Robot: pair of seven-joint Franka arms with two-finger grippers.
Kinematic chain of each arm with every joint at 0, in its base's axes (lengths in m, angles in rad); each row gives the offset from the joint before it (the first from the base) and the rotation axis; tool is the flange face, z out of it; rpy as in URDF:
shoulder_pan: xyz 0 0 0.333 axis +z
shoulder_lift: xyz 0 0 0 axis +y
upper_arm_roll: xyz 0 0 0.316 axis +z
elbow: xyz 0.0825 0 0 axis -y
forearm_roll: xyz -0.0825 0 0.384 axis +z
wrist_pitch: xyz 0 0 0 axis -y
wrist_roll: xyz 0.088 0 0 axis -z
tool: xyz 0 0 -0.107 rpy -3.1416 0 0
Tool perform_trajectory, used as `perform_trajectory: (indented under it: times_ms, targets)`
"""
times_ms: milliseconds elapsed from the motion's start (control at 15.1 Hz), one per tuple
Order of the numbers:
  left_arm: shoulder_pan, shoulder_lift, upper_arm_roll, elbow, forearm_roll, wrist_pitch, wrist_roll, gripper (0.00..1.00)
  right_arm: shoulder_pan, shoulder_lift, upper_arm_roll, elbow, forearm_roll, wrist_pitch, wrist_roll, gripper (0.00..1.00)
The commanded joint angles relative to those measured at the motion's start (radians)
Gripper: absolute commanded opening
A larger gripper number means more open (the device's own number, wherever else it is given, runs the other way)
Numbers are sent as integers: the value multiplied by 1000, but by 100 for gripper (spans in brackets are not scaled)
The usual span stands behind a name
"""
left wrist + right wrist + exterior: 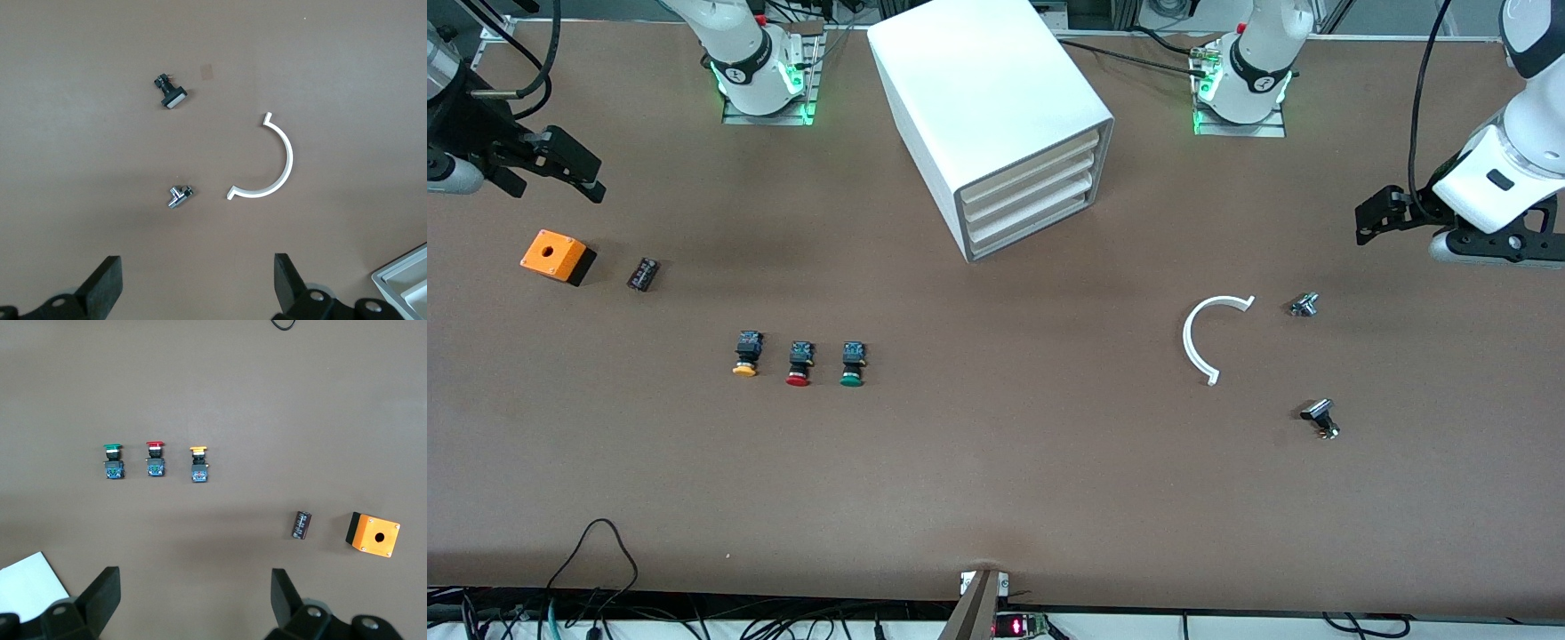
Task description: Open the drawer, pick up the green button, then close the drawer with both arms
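The white box cabinet stands at the table's middle, near the robots' bases. Its stacked cream-fronted drawers are all shut, the lowest drawer included. The green-capped button lies on the table nearer the front camera, at the end of a row beside a red-capped button and a yellow-capped one. It also shows in the right wrist view. My right gripper hangs open and empty over the right arm's end of the table. My left gripper hangs open and empty over the left arm's end.
An orange box and a small black cylinder lie under the right gripper's area. A white curved strip and two small metal parts lie toward the left arm's end. Cables hang along the front edge.
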State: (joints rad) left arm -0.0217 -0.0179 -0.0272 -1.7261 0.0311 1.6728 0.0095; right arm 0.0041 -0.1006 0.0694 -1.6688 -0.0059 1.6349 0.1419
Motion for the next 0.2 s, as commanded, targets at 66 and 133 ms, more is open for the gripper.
perform_trajectory:
  times_ms: [66, 133]
  targets:
    - [2, 26, -5, 53, -13, -41, 12, 100, -13, 4, 10, 24, -2, -4, -22, 100]
    - [2, 26, -5, 53, -14, -41, 12, 100, -15, 4, 9, 26, -2, -10, -27, 100]
